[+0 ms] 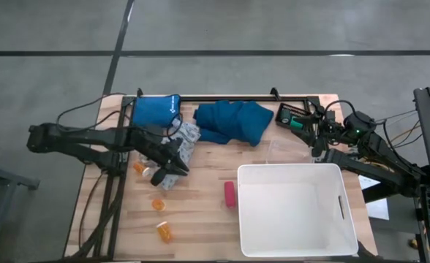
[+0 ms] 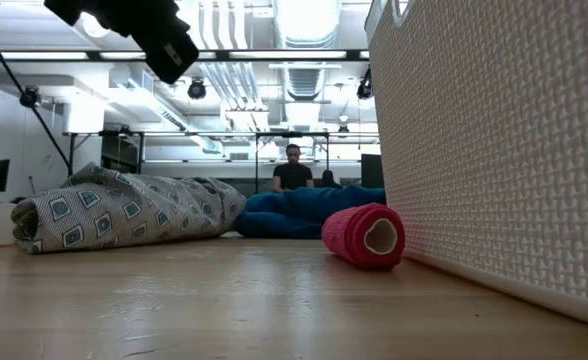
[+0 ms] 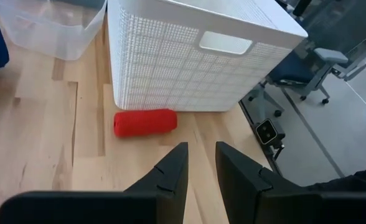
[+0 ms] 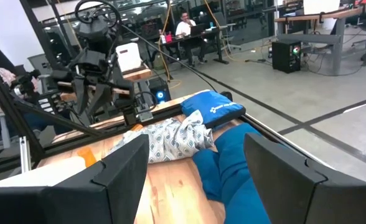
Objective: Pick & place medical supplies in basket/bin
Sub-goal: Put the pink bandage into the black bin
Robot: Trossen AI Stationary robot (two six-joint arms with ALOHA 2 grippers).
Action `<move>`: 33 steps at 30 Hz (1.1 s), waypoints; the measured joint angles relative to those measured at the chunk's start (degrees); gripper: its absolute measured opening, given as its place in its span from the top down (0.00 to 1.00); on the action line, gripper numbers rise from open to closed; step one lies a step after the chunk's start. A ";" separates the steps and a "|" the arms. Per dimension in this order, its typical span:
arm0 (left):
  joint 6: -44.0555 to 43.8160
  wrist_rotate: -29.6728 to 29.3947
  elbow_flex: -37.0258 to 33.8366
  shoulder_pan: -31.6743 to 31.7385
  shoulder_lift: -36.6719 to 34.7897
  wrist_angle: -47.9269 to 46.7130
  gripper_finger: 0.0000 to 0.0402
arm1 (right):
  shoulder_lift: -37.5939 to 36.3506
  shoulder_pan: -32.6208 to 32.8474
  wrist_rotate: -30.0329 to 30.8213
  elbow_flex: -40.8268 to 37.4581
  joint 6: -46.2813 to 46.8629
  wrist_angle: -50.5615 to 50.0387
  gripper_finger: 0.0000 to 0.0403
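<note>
Orange pill bottles [image 1: 164, 231] lie loose on the wooden table's [image 1: 200, 219] left half, none yet in the white tub [image 1: 297, 210], which looks empty. Above them the left gripper [image 1: 170, 173] hovers near the patterned cloth [image 1: 189, 141], fingers narrowly apart, holding nothing. I judge a pick is being lined up; the next move calls for dropping onto a bottle or the red roll [image 1: 229, 194] beside the tub. Further right lies the teal cloth [image 1: 233, 121], and the right gripper [image 4: 198, 180] waits, spread wide. No writing can be read.

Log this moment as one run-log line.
left tool: narrowly parted, empty, above table near pink-red cylinder | right tool: open, empty, at far right edge | white tub: empty | dark teal garment: on table
</note>
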 joint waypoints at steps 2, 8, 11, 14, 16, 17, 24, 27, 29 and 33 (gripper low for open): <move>0.06 -0.01 0.63 0.00 1.03 0.21 0.78 | 0.00 0.02 -0.01 0.00 -0.01 -0.02 0.36; 4.67 -0.03 2.31 -0.33 4.85 6.01 0.78 | 0.00 0.00 0.00 0.00 -0.02 -0.01 0.36; 10.29 -0.05 2.68 -0.78 7.05 9.97 0.78 | 0.00 0.00 0.00 0.00 -0.02 -0.02 0.36; 20.21 -0.03 2.95 -0.98 8.76 13.76 0.78 | 0.00 0.00 0.00 0.00 0.00 -0.02 0.36; 26.99 -0.25 2.91 -1.02 10.01 14.18 0.78 | 0.00 0.01 -0.01 0.00 -0.02 -0.02 0.36; 29.05 -0.51 2.93 -1.03 11.09 14.19 0.78 | 0.00 0.00 0.00 0.00 -0.02 -0.02 0.36; 26.14 -2.45 7.71 -0.87 21.48 21.12 0.73 | 0.00 0.00 0.00 0.00 -0.02 0.00 0.36; 20.13 -3.30 11.32 0.30 25.87 20.75 0.67 | 0.00 0.00 -0.01 0.00 -0.02 -0.01 0.36; 17.84 -3.12 13.65 1.13 28.00 21.19 0.61 | 0.00 0.00 -0.01 0.00 -0.01 -0.02 0.36; 17.48 -2.17 16.15 1.45 31.17 20.72 0.48 | 0.00 0.01 -0.02 0.00 0.00 -0.02 0.36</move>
